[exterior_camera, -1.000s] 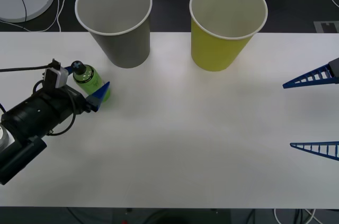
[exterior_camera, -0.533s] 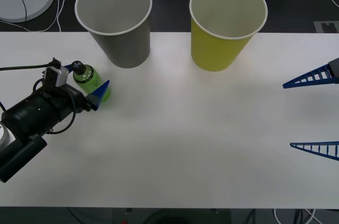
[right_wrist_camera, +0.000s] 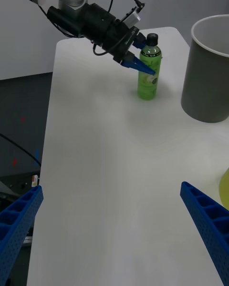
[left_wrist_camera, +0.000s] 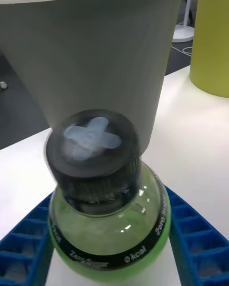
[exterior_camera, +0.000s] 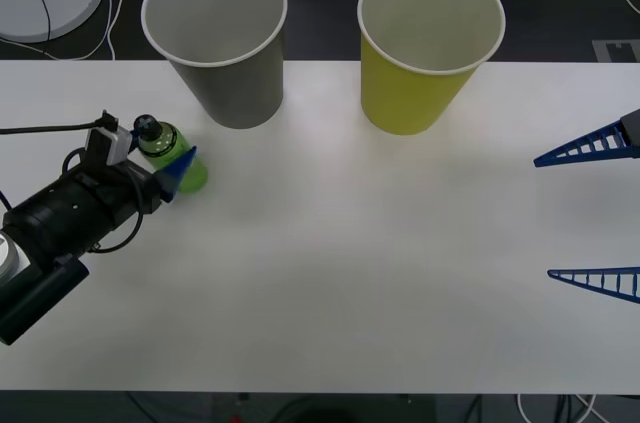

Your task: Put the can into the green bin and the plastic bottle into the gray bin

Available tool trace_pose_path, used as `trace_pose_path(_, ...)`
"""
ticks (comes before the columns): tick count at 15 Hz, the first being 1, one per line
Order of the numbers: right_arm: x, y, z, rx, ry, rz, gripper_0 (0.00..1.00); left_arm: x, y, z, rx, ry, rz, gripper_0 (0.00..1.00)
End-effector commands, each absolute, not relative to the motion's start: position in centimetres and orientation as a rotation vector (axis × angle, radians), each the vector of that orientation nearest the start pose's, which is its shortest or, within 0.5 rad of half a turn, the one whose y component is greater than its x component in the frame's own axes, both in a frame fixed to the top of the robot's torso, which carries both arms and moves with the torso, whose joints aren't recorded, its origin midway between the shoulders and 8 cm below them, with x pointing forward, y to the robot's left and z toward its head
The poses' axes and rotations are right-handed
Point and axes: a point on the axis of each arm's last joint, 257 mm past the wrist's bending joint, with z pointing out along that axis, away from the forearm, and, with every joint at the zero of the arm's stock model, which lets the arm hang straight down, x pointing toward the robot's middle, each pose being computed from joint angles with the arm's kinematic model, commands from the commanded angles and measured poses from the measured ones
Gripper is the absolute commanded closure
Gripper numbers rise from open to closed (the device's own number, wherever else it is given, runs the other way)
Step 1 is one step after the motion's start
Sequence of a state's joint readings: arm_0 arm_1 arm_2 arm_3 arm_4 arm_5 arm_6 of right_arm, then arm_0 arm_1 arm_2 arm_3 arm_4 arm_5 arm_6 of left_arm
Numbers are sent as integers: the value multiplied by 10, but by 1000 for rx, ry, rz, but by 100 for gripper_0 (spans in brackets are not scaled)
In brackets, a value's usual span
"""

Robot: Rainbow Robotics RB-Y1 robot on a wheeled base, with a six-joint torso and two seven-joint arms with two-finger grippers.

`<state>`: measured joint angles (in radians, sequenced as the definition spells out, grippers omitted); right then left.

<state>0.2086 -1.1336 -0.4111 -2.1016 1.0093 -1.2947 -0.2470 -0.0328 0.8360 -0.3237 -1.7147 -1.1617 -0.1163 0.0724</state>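
Plastic bottle (exterior_camera: 175, 156) is upright on the white desk (exterior_camera: 350, 273) out at 9 o'clock, with the left pincer (exterior_camera: 160, 168) closing around its body. Gray bin (exterior_camera: 220, 38) stands just past it at 11, green bin (exterior_camera: 428, 43) at 1. Right pincer (exterior_camera: 590, 213) sits wide open at 3, holding nothing.

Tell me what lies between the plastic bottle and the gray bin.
Nothing: the front view shows bare white table between the plastic bottle and the gray bin.
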Motion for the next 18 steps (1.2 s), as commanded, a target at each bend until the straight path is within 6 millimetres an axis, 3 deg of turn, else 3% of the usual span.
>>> trace_pose_path(1, 300, -227, -71, -1561, 1454, 519, 0, 513, 246, -199, 630, 1604, -105, 100)
trace_pose_path(9, 300, -227, -71, -1561, 1454, 519, 0, 511, 245, -199, 617, 1609, -122, 100)
trace_pose_path(18, 300, -227, -71, -1561, 1454, 519, 0, 492, 255, -189, 671, 1611, -169, 100)
